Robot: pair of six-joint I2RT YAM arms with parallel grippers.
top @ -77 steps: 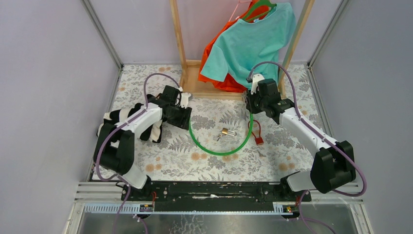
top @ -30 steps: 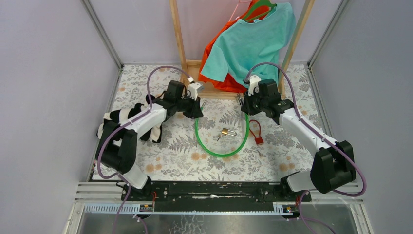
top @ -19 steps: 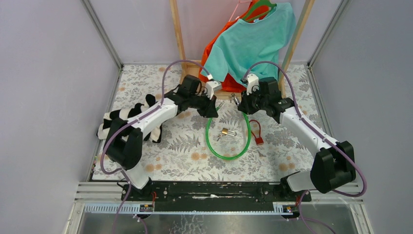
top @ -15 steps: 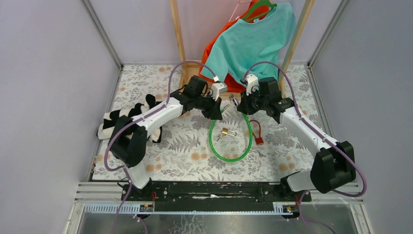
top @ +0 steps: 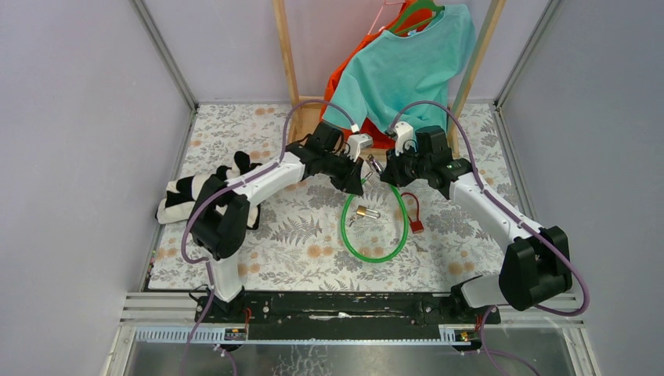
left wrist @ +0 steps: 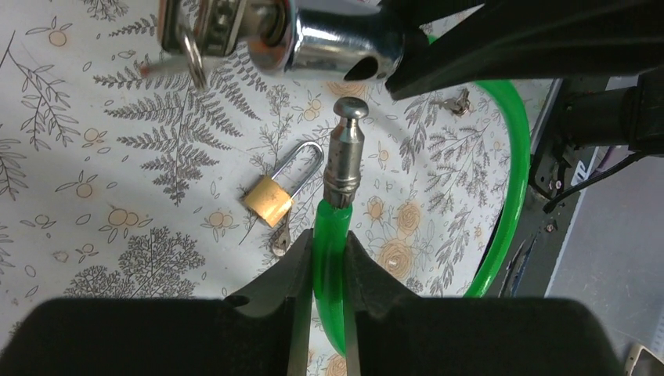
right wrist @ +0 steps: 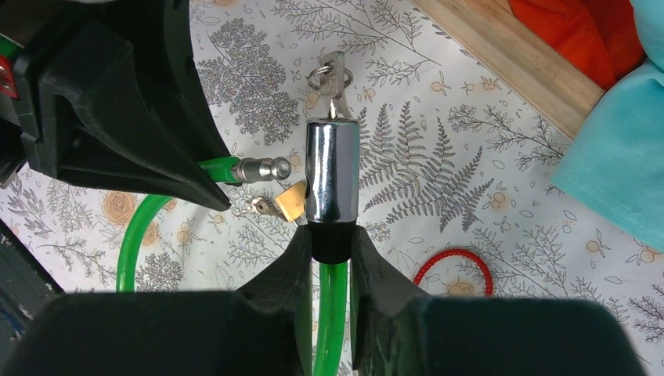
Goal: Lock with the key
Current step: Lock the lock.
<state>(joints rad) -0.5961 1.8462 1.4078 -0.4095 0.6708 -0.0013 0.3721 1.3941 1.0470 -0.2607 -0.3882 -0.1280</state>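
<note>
A green cable lock point(top: 374, 254) loops over the floral table. My left gripper point(left wrist: 329, 258) is shut on the cable's free end, whose metal pin point(left wrist: 346, 149) points at a side hole of the chrome lock barrel point(left wrist: 337, 43), a short gap away. My right gripper point(right wrist: 330, 254) is shut on the cable just below the chrome barrel point(right wrist: 331, 168), which has a key point(right wrist: 333, 74) with a ring in its far end. In the top view both grippers, left point(top: 356, 178) and right point(top: 389, 174), meet above the table, the pin and barrel almost touching.
A small brass padlock point(top: 364, 211) with keys lies inside the cable loop. A red cable lock point(top: 413, 211) lies to its right. A black-and-white cloth point(top: 184, 192) lies at the left. A wooden rack point(top: 329, 145) with teal and orange shirts point(top: 399, 74) stands behind.
My left gripper has carried the cable's pin end rightward across the table, up to the barrel held by my right gripper. The green loop has narrowed. The right gripper shifted slightly left.
</note>
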